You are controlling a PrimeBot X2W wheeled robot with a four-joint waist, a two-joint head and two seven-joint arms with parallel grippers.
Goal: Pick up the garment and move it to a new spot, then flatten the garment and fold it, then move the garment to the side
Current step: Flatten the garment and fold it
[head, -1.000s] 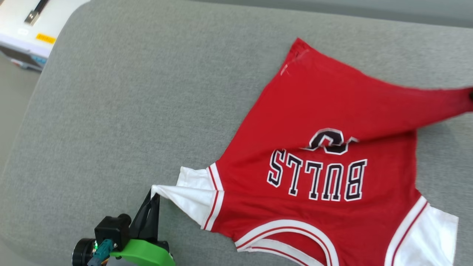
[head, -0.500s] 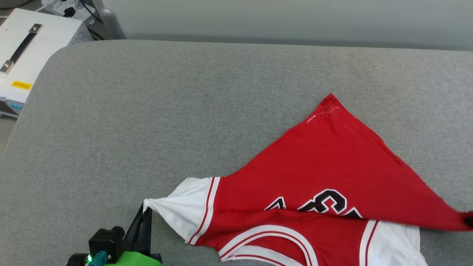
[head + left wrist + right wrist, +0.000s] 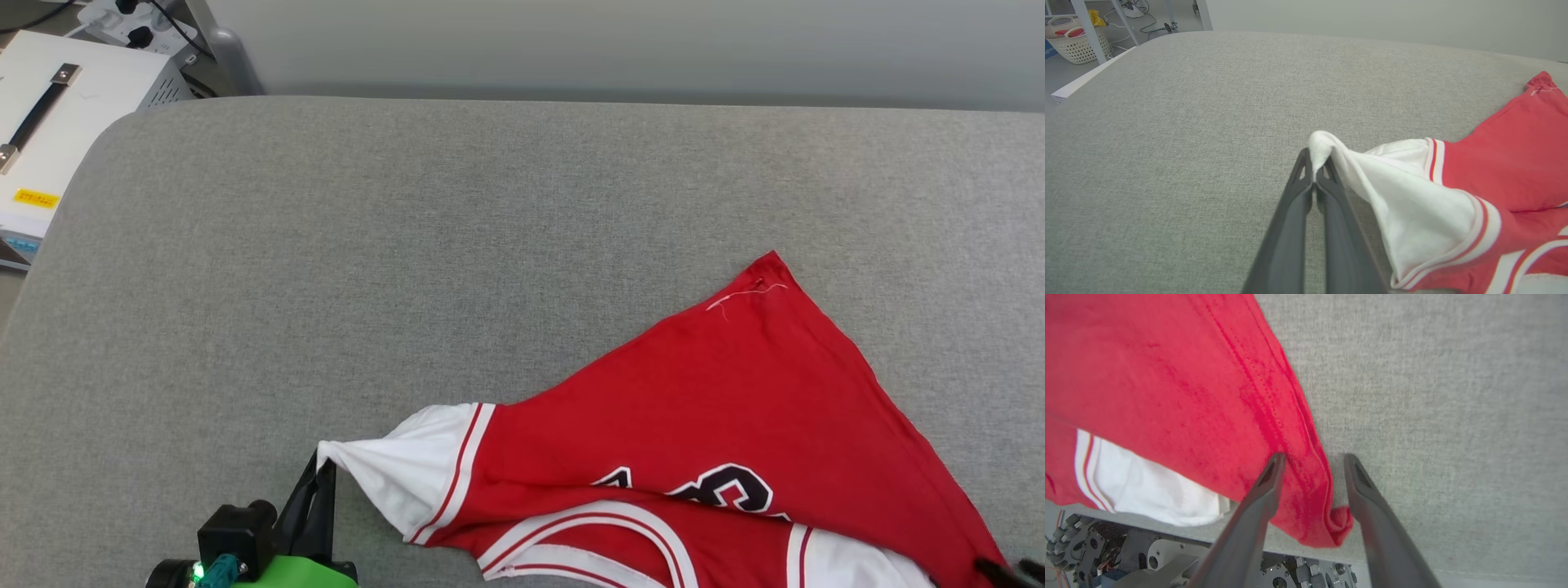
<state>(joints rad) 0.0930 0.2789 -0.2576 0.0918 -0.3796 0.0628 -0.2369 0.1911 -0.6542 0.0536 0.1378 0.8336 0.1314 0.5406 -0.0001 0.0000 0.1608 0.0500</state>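
Note:
The garment [image 3: 735, 408], red with white sleeves, lies on the grey padded surface [image 3: 408, 245] at the lower right, its red lower part doubled over toward me and covering most of the black numerals. My left gripper [image 3: 320, 465] is shut on the tip of one white sleeve [image 3: 1412, 204], pulled out to the left; the left wrist view shows the pinch [image 3: 1314, 163]. My right gripper [image 3: 1314, 459] stands open at the surface's near edge, the red hem corner [image 3: 1327, 522] lying loose between its fingers. Its dark tips [image 3: 1012, 567] peek in at the bottom right.
A white case with a black handle [image 3: 49, 139] and a power strip [image 3: 122, 16] sit beyond the surface's left corner. A wicker basket [image 3: 1069, 38] stands on the floor far left. My wheeled base [image 3: 1106, 547] shows below the near edge.
The head camera tilted up. My right gripper drew the red hem corner toward the near edge, folding it over the lettering, then opened. The left gripper kept its hold on the sleeve.

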